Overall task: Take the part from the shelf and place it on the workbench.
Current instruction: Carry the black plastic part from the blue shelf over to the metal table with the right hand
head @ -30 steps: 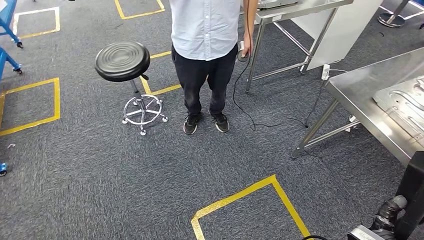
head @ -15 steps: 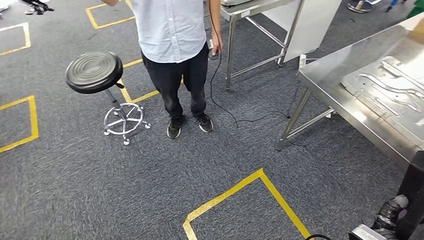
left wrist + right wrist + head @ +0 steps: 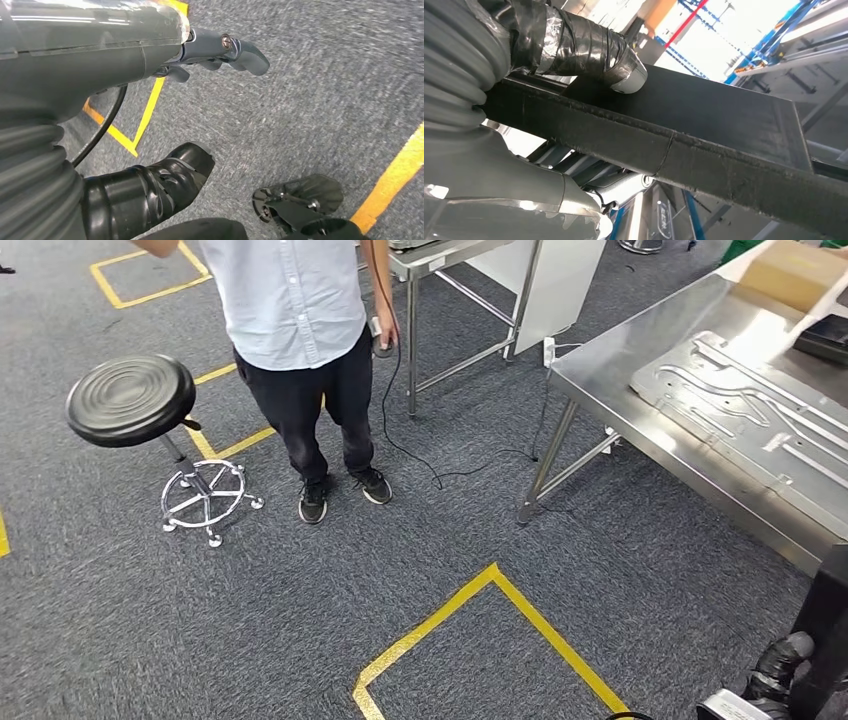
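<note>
Clearly the right robot hand (image 3: 574,55) grips the flat black part (image 3: 704,135), its long axis running away from the wrist; left robot hand (image 3: 220,50) hangs with nothing in it, fingers loosely apart.

The carpet (image 3: 250,620) under me is speckled dark grey, crossed by yellow tape lines (image 3: 480,615). The counter (image 3: 640,410) is bright bare steel, and the pressed panel (image 3: 740,420) on it is a duller silver-grey. Beside the counter stands a person (image 3: 300,330) in a pale blue shirt, black trousers and black shoes with white soles. Beside the person is a stool (image 3: 130,400) with a glossy black seat and chrome base. My right hand (image 3: 574,45), wound in shiny black tape with a silver tip, holds a matte black part (image 3: 704,125).
</note>
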Robot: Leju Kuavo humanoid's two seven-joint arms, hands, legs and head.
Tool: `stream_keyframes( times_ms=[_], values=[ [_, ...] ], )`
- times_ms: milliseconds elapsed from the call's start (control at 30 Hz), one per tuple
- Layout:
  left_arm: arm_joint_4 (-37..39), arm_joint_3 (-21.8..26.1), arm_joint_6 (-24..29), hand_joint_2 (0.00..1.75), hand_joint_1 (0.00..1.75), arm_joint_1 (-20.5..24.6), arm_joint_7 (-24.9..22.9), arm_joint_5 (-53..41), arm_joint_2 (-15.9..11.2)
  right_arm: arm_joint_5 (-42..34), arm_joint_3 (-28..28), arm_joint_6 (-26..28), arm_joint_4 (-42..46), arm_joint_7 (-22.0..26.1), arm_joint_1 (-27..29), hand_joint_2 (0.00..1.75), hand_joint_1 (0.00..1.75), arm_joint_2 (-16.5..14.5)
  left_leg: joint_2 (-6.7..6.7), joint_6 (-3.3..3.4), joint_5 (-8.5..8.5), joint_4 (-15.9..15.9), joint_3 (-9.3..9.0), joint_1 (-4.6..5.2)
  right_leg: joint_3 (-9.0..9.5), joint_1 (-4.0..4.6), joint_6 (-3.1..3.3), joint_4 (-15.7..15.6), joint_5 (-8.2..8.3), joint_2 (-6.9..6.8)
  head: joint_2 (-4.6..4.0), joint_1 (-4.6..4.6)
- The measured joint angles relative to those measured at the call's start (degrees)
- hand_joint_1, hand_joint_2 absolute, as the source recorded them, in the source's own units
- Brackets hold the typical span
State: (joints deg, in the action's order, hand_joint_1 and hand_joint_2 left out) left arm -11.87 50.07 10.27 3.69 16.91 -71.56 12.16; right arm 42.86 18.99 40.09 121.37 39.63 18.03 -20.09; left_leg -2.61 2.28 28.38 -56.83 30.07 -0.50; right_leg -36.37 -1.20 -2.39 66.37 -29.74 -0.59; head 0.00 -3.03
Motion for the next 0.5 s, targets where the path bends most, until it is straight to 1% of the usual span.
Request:
stream_keyframes(
  times_ms=[33, 67, 100, 133, 167, 200, 233, 267, 300, 333, 367, 400, 433, 467, 500],
  values=[
    [0.0, 0.0, 0.0, 1.75, 0.0, 0.0, 0.0, 0.0, 0.0, 0.0, 0.0, 0.0, 0.0, 0.0, 0.0, 1.75, 1.75, 0.0, -0.36, -0.29, 0.23, -0.2, -0.08, 0.13, 1.97, 0.21, 0.22, -3.7, 1.26, -0.87, 0.0, -0.01],
    [0.0, 0.0, 0.0, 1.75, 0.0, 0.0, 0.0, 0.0, 0.0, 0.0, 0.0, 0.0, 0.0, 0.0, 0.0, 1.75, 1.75, 0.0, -0.69, -0.59, 0.43, -0.4, -0.13, 0.25, 3.27, 0.42, 0.55, -6.3, 1.93, -1.5, 0.0, 0.03],
    [0.0, 0.0, 0.1, 1.75, 0.0, 0.0, -0.1, -0.1, 0.0, 0.0, 0.0, 0.0, 0.0, 0.0, 0.0, 1.75, 1.75, 0.0, -1.0, -0.9, 0.6, -0.5, -0.17, 0.37, 3.86, 0.65, 0.91, -7.6, 2.05, -1.87, 0.0, 0.05],
    [0.0, 0.0, 0.3, 1.75, 0.0, 0.1, -0.1, -0.1, 0.0, 0.1, 0.1, 0.0, 0.0, 0.0, 0.0, 1.75, 1.75, 0.0, -1.35, -1.18, 0.72, -0.6, -0.21, 0.48, 3.84, 0.89, 1.27, -7.9, 1.89, -1.72, 0.0, 0.08],
    [0.0, 0.0, 0.4, 1.75, 0.0, 0.1, -0.1, -0.1, 0.0, 0.1, 0.1, 0.0, 0.0, 0.0, 0.1, 1.75, 1.75, 0.0, -1.68, -1.43, 0.83, -0.6, -0.3, 0.48, 3.79, 0.78, 1.64, -7.9, 1.98, -1.23, 0.0, 0.1],
    [0.0, 0.0, 0.5, 1.75, 0.0, 0.2, -0.2, -0.1, 0.0, 0.2, 0.1, 0.0, 0.0, 0.0, 0.1, 1.75, 1.75, 0.0, -1.48, -1.73, 1.18, -0.9, -0.3, 0.39, 3.83, 0.67, 1.94, -8.1, 2.09, -0.83, 0.0, 0.09],
    [0.0, 0.0, 0.6, 1.75, 0.0, 0.2, -0.2, -0.1, 0.0, 0.2, 0.1, 0.0, 0.0, 0.0, 0.1, 1.75, 1.75, 0.0, -0.89, -2.01, 1.99, -1.9, 0.05, 0.3, 3.89, 0.52, 2.33, -8.2, 2.19, -0.48, 0.0, 0.1],
    [0.0, 0.0, 0.6, 1.75, 0.0, 0.3, -0.2, -0.1, 0.0, 0.2, 0.1, 0.0, 0.0, 0.0, 0.0, 1.75, 1.75, 0.0, 0.0, -2.28, 3.41, -4.1, 0.95, 0.18, 3.97, 0.35, 2.7, -8.4, 2.31, -0.19, 0.0, 0.11],
    [0.0, 0.0, 0.7, 1.75, 0.0, 0.3, -0.3, -0.1, 0.0, 0.2, 0.1, 0.0, 0.0, 0.0, 0.0, 1.75, 1.75, 0.0, 1.03, -2.49, 5.27, -7.4, 2.47, 0.05, 3.98, 0.32, 2.95, -8.4, 2.35, 0.08, 0.0, 0.12],
    [0.0, 0.0, 0.7, 1.75, 0.0, 0.2, -0.3, -0.1, 0.0, 0.2, 0.1, 0.0, -0.1, 0.0, 0.0, 1.75, 1.75, 0.0, 1.62, -2.64, 7.15, -11.4, 4.36, -0.01, 3.94, 0.33, 3.15, -8.4, 2.35, 0.43, 0.0, 0.13],
    [0.0, 0.0, 0.7, 1.75, 0.0, 0.1, -0.3, -0.1, 0.0, 0.2, 0.1, 0.0, -0.1, 0.0, 0.0, 1.75, 1.75, 0.0, 1.9, -2.76, 8.46, -15.0, 6.14, -0.07, 3.91, 0.35, 3.22, -8.3, 2.35, 0.86, 0.0, 0.12],
    [0.0, 0.0, 0.7, 1.75, 0.0, 0.0, -0.3, -0.1, 0.0, 0.2, 0.1, 0.0, -0.2, 0.0, 0.0, 1.75, 1.75, 0.0, 2.01, -2.84, 8.74, -17.2, 7.28, -0.11, 3.91, 0.36, 3.23, -8.3, 2.33, 1.36, 0.0, 0.12],
    [0.0, 0.0, 0.7, 1.75, 0.0, 0.0, -0.4, -0.1, 0.0, 0.2, 0.1, 0.0, -0.2, 0.0, 0.0, 1.75, 1.75, 0.0, 2.05, -2.87, 7.82, -17.1, 7.42, -0.18, 3.92, 0.34, 3.21, -8.2, 2.31, 1.91, 0.0, 0.12],
    [0.0, 0.0, 0.7, 1.75, 0.0, -0.1, -0.4, -0.1, 0.0, 0.2, 0.1, 0.0, -0.3, 0.0, 0.0, 1.75, 1.75, 0.0, 2.16, -2.84, 5.87, -14.7, 6.47, -0.25, 3.94, 0.31, 3.14, -8.0, 2.26, 2.5, 0.0, 0.12],
    [0.0, 0.0, 0.7, 1.75, 0.0, -0.1, -0.4, -0.1, 0.0, 0.2, 0.1, 0.0, -0.3, 0.0, 0.0, 1.75, 1.75, 0.0, 2.65, -2.76, 3.55, -10.7, 4.79, -0.36, 3.94, 0.26, 3.01, -7.9, 2.17, 3.08, 0.0, 0.12]
  ],
)
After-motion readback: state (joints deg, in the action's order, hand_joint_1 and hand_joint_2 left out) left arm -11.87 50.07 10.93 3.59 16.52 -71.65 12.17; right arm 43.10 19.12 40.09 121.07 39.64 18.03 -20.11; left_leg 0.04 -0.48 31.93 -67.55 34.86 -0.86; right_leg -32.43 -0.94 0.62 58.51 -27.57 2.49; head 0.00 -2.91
